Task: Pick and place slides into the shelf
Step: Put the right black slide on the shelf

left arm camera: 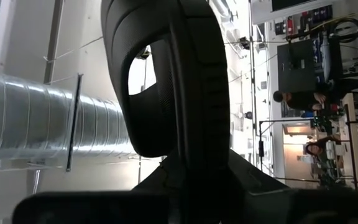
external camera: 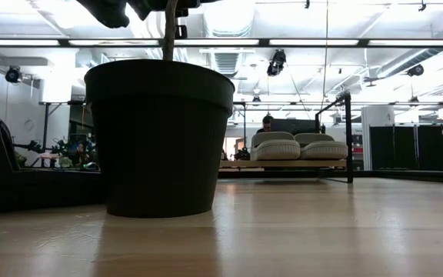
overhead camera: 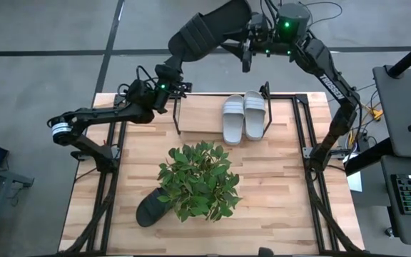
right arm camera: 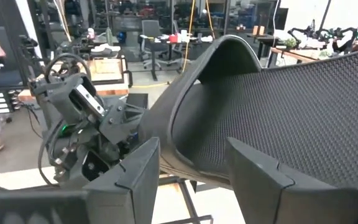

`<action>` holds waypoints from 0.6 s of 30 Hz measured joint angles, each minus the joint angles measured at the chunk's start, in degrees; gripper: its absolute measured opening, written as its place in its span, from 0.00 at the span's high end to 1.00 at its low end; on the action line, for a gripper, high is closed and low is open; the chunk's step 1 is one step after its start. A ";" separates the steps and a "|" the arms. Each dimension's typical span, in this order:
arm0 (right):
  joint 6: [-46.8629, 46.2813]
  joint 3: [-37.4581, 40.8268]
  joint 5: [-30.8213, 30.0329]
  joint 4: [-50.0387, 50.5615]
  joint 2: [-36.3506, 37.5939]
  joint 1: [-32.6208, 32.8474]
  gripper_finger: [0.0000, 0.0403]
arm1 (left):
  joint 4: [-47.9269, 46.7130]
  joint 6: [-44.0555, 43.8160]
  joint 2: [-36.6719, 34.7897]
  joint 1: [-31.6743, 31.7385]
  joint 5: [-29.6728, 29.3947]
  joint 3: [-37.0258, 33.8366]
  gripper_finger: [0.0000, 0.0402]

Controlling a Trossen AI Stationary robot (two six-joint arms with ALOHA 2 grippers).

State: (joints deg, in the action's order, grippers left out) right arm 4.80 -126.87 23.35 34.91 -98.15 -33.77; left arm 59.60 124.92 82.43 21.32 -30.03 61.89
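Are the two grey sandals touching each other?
Touching: the high view shows one grey sandal pressed against the other grey sandal along their sides, no gap.

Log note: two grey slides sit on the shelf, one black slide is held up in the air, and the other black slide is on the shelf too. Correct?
Not quite. The other black slide is not on the shelf; it lies on the table beside the plant, as the high view shows. The rest stands: the grey slides are on the shelf and one black slide is held aloft.
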 joint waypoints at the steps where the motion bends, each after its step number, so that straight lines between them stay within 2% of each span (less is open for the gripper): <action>1: 0.27 0.00 -0.01 -0.01 0.02 0.38 0.58 | -0.05 -0.02 0.00 -0.02 -0.36 0.00 0.94; 8: 3.28 0.04 0.09 -0.82 0.56 2.71 0.58 | -0.12 -0.03 0.00 0.49 -1.28 0.00 0.94; 15: 3.93 0.31 1.53 1.05 4.15 3.00 0.58 | 0.39 0.00 -0.02 2.45 -2.10 0.00 0.94; 18: 4.91 0.24 -4.65 2.35 7.05 2.75 0.58 | 1.24 0.00 -0.27 3.12 -3.00 -0.04 0.94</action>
State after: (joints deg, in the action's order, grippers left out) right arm 9.70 -126.63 18.69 37.27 -91.10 -31.02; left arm 60.84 124.92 82.16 24.44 -33.03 61.84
